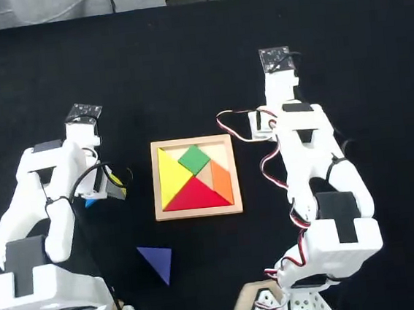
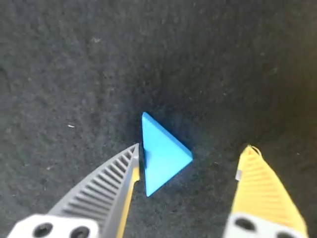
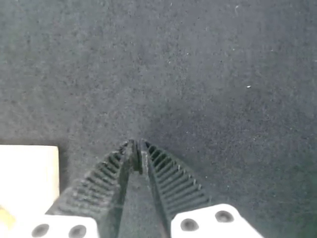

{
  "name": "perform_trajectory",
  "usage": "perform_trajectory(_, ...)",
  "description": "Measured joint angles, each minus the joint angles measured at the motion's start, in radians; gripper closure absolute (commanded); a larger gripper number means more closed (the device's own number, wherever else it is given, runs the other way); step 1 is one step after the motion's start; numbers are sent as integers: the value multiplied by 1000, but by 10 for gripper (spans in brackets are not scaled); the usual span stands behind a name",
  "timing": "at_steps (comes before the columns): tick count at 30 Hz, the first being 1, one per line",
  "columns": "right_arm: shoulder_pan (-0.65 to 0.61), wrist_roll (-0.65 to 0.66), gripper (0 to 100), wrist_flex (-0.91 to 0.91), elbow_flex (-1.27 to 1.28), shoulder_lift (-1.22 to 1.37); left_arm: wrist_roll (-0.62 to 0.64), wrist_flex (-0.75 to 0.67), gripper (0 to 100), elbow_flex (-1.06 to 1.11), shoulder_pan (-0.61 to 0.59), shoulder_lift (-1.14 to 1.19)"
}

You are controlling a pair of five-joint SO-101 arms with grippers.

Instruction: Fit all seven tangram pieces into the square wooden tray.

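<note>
L gripper (image 2: 193, 148) is spread wide, low over the black cloth (image 2: 74, 59), w/ the light-blue triangle (image 2: 161, 156) lying flat between its fingers. The grey finger (image 2: 116, 173) sits right at one edge, touching or nearly so. The yellow finger (image 2: 257, 183) is apart from the nearest corner.

My worry is that closing from here is lopsided. The yellow side would sweep in & meet a point, not a flat, so the triangle could spin or squirt out instead of seating. I'd re-centre or turn the wrist first, imo.

R gripper (image 3: 134, 145) is pressed together, holding nothing, just off a corner of the tray (image 3: 27, 168). Any swing that way could bump the tray & shift the yellow (image 1: 171, 177), green (image 1: 193, 158), red (image 1: 196, 194) & orange (image 1: 222, 179) pcs inside.

The dark-blue triangle (image 1: 159, 262) lies on the cloth, well apart from the tray. The bare spots left look tight, so a tilted drop could ride up on neighbours.
</note>
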Motion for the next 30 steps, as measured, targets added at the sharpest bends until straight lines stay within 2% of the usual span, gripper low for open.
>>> perform_trajectory(7,0,0,987,0,0,0,25,2,847,0,-9,9)
perform_trajectory(24,0,0,987,0,0,0,35,6,855,-38,-2,9)
perform_trajectory(26,0,0,987,0,0,0,-28,18,855,-92,6,9)
perform_trajectory(30,0,0,987,0,0,0,-276,150,854,-270,51,9)
